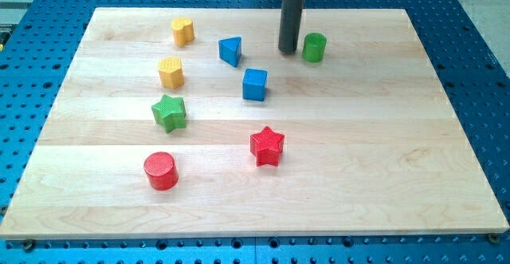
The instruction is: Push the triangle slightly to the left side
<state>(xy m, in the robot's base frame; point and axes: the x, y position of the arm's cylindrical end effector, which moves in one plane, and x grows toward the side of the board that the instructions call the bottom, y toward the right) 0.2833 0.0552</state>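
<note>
- My tip point(288, 52) rests on the wooden board point(382, 136) near the view's top, just left of the green cylinder point(314, 47), with a thin gap between them.
- The rod has no jaws and grasps nothing; its upper part is cut off by the view's top edge.
- The blue triangle point(230, 50) lies to the left of my tip, apart from it, with bare board between.
- The blue cube point(255, 84) sits just below the triangle, slightly right.
- Two yellow blocks stand on the left: one point(182, 30) near the top whose shape is hard to make out, and a hexagon-like one point(170, 72) below it.
- The green star point(170, 112), red cylinder point(161, 171) and red star point(267, 146) lie lower down, well apart from my tip.
- A grey mount at the top is mostly out of frame.
</note>
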